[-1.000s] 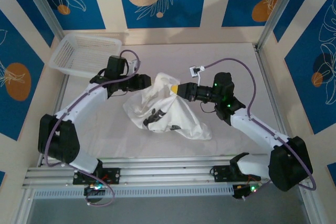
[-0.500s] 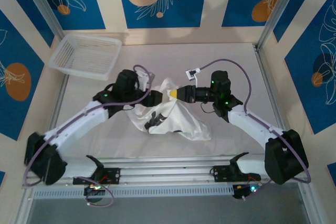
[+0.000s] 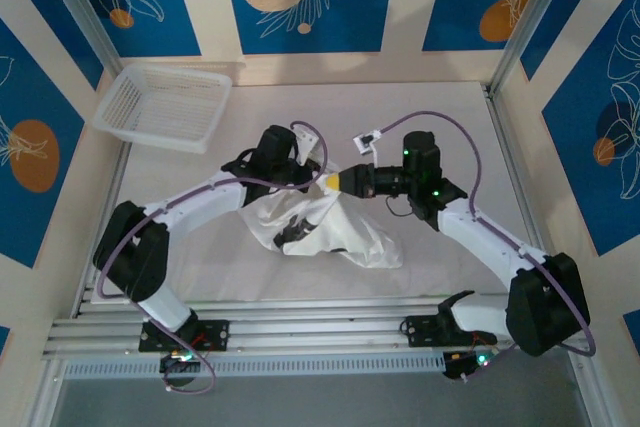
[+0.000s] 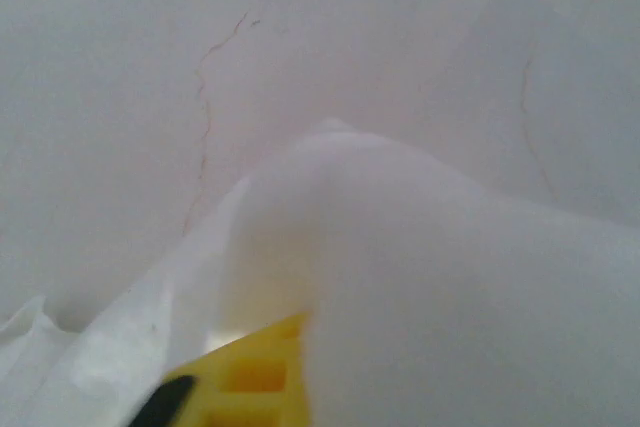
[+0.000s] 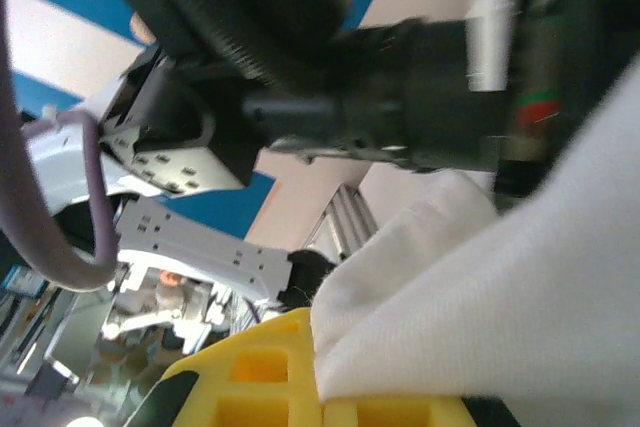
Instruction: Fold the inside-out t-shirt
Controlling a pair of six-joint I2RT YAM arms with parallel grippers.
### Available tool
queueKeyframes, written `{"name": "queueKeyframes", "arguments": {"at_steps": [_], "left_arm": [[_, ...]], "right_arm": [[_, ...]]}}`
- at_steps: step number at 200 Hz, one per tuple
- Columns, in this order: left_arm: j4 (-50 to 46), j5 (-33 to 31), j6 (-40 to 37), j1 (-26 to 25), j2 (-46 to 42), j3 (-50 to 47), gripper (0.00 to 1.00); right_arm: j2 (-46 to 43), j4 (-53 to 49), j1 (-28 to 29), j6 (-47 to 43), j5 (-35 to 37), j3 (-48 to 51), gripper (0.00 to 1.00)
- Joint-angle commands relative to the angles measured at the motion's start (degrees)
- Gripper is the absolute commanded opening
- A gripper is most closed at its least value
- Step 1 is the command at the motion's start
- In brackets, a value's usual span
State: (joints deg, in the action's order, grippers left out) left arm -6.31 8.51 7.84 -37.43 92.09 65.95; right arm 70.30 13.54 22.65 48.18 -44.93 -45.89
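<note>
With the left gripper [image 3: 312,171] and right gripper [image 3: 332,182] both pinched shut on the raised peak of the crumpled, thin white cotton t-shirt [image 3: 345,232] at the middle of the pale table [image 3: 450,117], the arms should probably draw apart slowly and evenly so the soft cloth spreads without slipping free.

The plain white, wrinkled cotton t-shirt [image 3: 345,235] shows small dark patches just below the right gripper [image 3: 326,181], whose finger pads [image 5: 270,377] are bright yellow. Both arms [image 3: 190,207] are white with black joints and purple cables [image 5: 97,187]. Well left of the left gripper [image 3: 312,169] is a white plastic mesh basket [image 3: 165,105]. Beyond both, blue wall panels [image 3: 300,17] carry white leaf outlines and orange discs.
</note>
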Motion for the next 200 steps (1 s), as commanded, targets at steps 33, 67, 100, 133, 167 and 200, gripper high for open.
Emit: {"name": "queueKeyframes", "arguments": {"at_steps": [33, 67, 100, 133, 167, 200], "left_arm": [[-9.8, 29.4, 14.8, 4.4, -9.5, 3.9, 0.00], [-7.0, 35.2, 23.5, 5.0, -11.1, 0.1, 0.00], [-8.6, 33.7, 25.8, 5.4, -8.7, -0.2, 0.00], [-10.6, 31.6, 26.8, 5.5, -6.6, 2.1, 0.00], [-10.8, 31.5, 28.2, 5.6, -4.7, 4.1, 0.00], [-10.7, 31.7, 28.4, 5.6, -5.1, 3.8, 0.00]], "right_arm": [[4.5, -3.5, -14.4, -3.4, -1.7, 8.2, 0.10], [3.9, -2.2, -16.3, 0.2, 0.0, 10.9, 0.43], [-17.3, -14.9, -12.6, -0.9, 26.4, 14.5, 0.37], [-31.4, -20.7, 11.5, -7.2, 55.7, 14.0, 0.11], [-18.7, -21.7, 18.4, 12.7, 50.8, 8.1, 0.23], [-8.0, -19.1, 17.6, 23.0, 51.6, 3.3, 0.36]]}}
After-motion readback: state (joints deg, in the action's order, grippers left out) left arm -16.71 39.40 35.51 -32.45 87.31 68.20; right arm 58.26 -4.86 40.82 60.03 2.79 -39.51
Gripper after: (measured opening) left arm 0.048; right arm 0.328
